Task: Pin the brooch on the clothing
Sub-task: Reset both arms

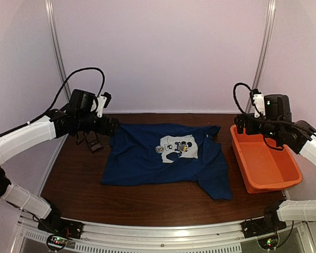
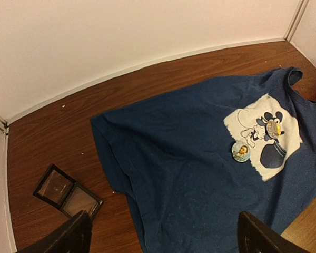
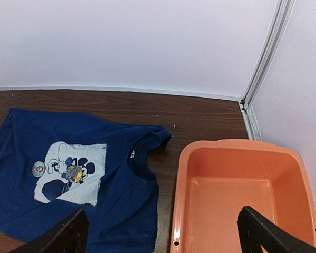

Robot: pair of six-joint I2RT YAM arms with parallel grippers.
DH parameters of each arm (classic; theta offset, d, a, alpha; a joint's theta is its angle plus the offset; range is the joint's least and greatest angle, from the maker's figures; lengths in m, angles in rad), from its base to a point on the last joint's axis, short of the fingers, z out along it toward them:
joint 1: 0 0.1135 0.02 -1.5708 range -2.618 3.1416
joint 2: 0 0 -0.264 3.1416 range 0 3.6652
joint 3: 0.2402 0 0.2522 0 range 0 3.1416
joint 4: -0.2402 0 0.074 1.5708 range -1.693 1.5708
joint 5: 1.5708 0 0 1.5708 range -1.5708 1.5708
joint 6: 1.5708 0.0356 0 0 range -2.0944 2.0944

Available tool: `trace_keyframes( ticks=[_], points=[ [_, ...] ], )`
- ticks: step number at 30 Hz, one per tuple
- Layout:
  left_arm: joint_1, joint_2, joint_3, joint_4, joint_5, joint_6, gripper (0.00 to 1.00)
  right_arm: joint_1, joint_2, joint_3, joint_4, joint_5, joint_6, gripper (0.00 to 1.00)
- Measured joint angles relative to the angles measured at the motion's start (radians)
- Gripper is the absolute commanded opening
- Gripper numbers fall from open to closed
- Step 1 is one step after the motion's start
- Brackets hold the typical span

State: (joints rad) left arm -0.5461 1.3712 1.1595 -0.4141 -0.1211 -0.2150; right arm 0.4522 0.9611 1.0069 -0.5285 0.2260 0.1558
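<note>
The navy T-shirt (image 1: 147,163) lies flat mid-table, its white mouse print (image 1: 180,147) facing up. The tiny round silvery-blue brooch (image 1: 159,149) rests on the shirt at the print's left edge. It also shows in the left wrist view (image 2: 240,151) and in the right wrist view (image 3: 38,168). My left gripper (image 1: 112,127) hovers open and empty over the shirt's left edge (image 2: 163,240). My right gripper (image 1: 241,124) hovers open and empty over the orange tub's far-left rim. Both are well apart from the brooch.
A small black hinged box (image 1: 93,142) lies open on the wood left of the shirt (image 2: 67,193). An empty orange tub (image 1: 236,141) stands at the right (image 3: 179,200). White walls close the back and sides.
</note>
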Motion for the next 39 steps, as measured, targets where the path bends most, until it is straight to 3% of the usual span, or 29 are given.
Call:
trace_keyframes(
  ticks=[4, 11, 39],
  points=[
    [0.0, -0.047, -0.108, 0.069, 0.069, 0.016, 0.98, 0.0, -0.029, -0.053, 0.036, -0.001, -0.014, 1.0],
    [0.039, -0.094, -0.125, 0.159, 0.141, 0.023, 0.98, 0.0, -0.105, -0.154, 0.067, 0.001, -0.053, 1.0],
    [0.063, -0.166, -0.183, 0.241, 0.109, 0.018, 0.98, 0.0, -0.157, -0.155, 0.113, 0.115, -0.072, 1.0]
  ],
)
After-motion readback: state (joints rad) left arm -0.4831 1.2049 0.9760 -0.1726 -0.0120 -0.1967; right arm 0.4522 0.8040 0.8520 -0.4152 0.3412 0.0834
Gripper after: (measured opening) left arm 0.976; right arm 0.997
